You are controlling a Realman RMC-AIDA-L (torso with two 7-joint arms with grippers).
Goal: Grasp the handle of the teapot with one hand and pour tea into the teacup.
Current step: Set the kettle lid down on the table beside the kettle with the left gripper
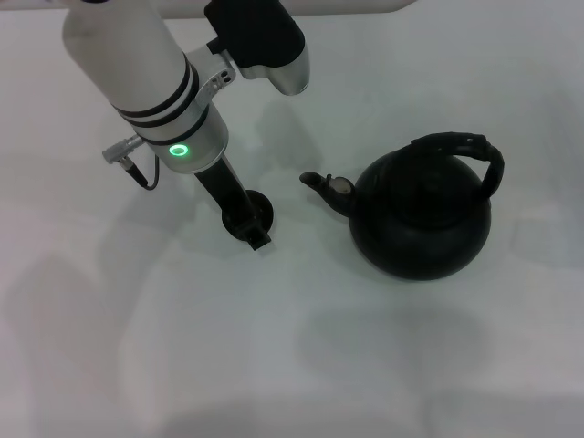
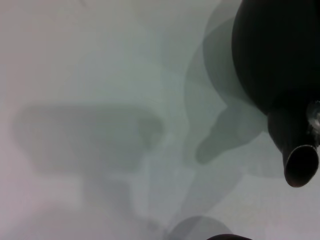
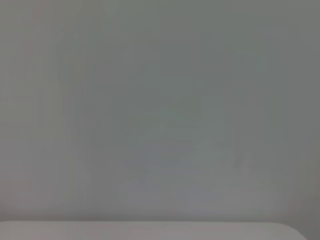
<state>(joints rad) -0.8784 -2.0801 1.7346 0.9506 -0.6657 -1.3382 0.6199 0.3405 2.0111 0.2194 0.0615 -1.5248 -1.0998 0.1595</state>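
The teapot [image 1: 422,219] sits right of centre in the head view: a round, squat body in matte black, with a short curved spout [image 1: 319,183] aimed toward the frame's left and a small greyish stopper near the spout's base. The handle [image 1: 465,151], a thick black arch with a knobbly, bamboo-like texture, spans its top. The white table [image 1: 182,365] beneath is smooth and plain.

The left gripper [image 1: 254,228] hangs in the centre-left of the head view, at the end of a glossy white arm with black bands and a glowing green ring; it is slim, black and angular. Right at its tip lies the teacup [image 1: 262,210], a small dark round form mostly hidden by it; I cannot tell whether the fingers are apart or gripping the cup.

In the left wrist view the teapot's smooth dark belly fills the upper right, the spout's oval mouth at right edge.

No writing or labels can be read
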